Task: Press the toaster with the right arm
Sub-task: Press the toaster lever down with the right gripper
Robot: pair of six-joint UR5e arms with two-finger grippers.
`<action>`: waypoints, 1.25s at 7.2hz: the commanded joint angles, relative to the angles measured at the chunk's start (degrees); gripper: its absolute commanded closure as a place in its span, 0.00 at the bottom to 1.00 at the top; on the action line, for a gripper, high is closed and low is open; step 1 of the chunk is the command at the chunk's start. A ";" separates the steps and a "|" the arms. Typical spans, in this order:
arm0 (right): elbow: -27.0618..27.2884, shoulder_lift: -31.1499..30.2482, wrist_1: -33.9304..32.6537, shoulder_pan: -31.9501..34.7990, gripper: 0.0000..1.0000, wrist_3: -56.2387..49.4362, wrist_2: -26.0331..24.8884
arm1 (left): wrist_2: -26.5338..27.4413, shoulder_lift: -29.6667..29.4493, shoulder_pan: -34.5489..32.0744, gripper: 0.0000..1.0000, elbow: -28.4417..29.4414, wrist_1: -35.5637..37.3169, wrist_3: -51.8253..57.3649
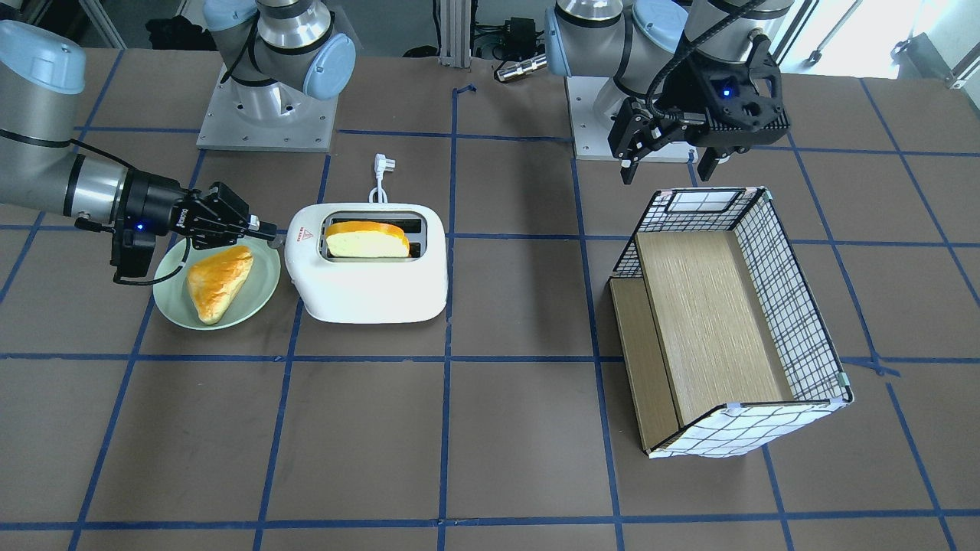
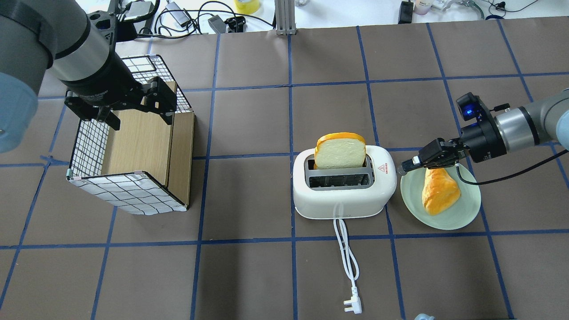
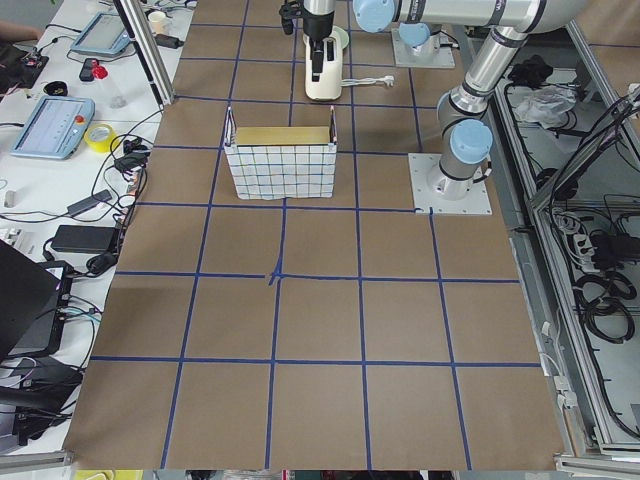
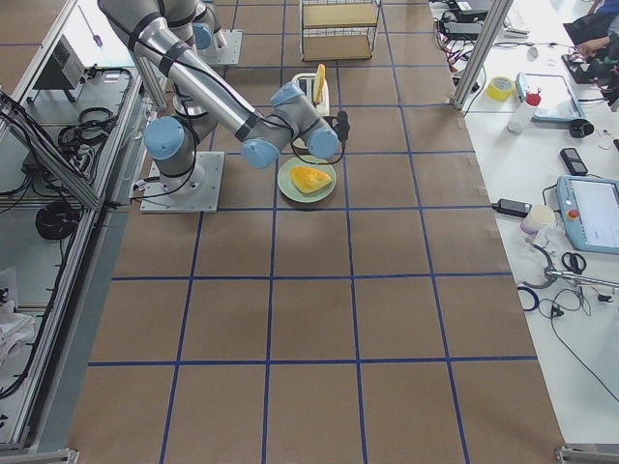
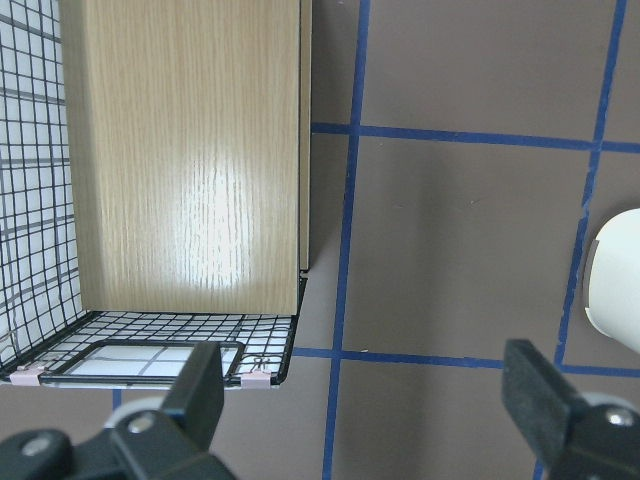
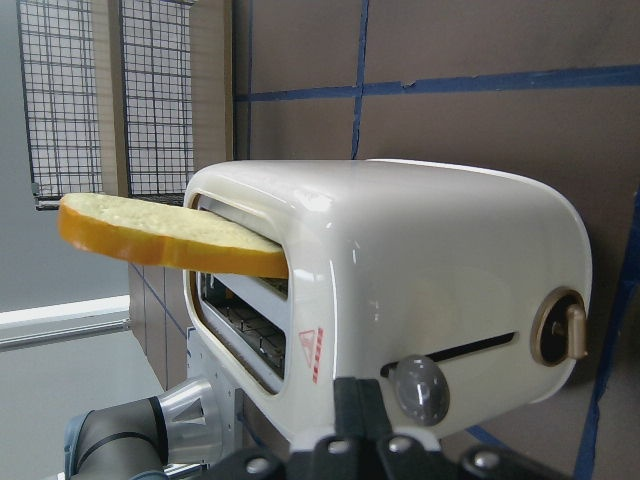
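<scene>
The white toaster (image 1: 367, 287) stands mid-table, with a bread slice (image 1: 367, 239) sticking up from one slot. It also shows in the overhead view (image 2: 342, 202) and the right wrist view (image 6: 430, 260). My right gripper (image 2: 405, 167) is shut and empty, and its tip is at the toaster's end. In the right wrist view the shut fingertips (image 6: 357, 390) sit just beside the grey lever knob (image 6: 418, 388). I cannot tell whether they touch it. My left gripper (image 2: 138, 116) is open and empty, hovering over the checkered box (image 2: 89, 142).
A pale green plate (image 2: 466, 211) with a pastry (image 2: 440, 191) lies right under my right gripper, beside the toaster. The toaster's white cord and plug (image 2: 351, 304) trail toward the robot. The wire-and-wood box (image 1: 720, 321) stands well away on my left side.
</scene>
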 commanded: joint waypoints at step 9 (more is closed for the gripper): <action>1.20 2.29 -3.38 0.00 1.00 -0.03 0.24 | 0.00 0.00 0.00 0.00 0.00 0.00 0.00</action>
